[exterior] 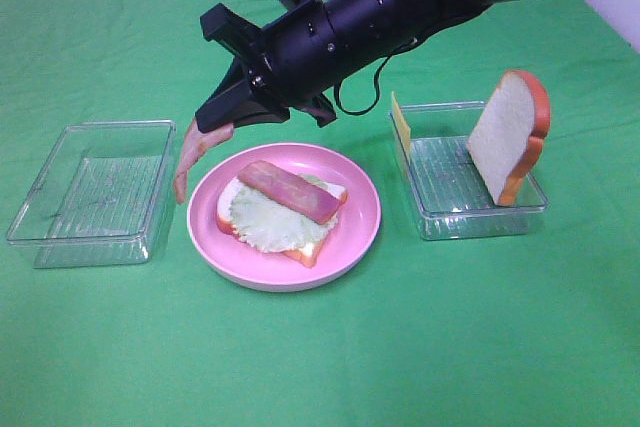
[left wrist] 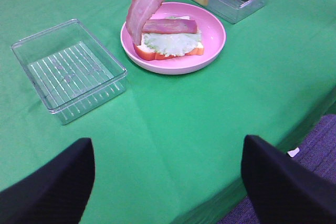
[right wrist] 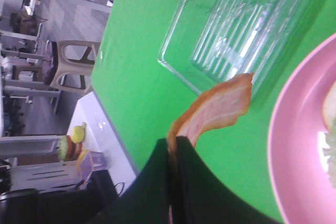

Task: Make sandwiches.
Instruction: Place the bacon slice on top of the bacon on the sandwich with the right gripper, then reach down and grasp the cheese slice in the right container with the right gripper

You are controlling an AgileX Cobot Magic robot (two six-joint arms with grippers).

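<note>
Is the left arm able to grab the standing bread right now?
Probably not easily. The bread slice stands in the far tray, past the plate, and the right arm stretches across that path holding a bacon strip. The left jaws stand open.

Dangling bacon strip beside the sandwich on the pink plate

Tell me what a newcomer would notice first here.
The right gripper, shut on a bacon strip, dangles it at the left edge of the pink plate. On the plate lies an open sandwich, with lettuce and a second strip on top. A bread slice stands in the right tray.
</note>
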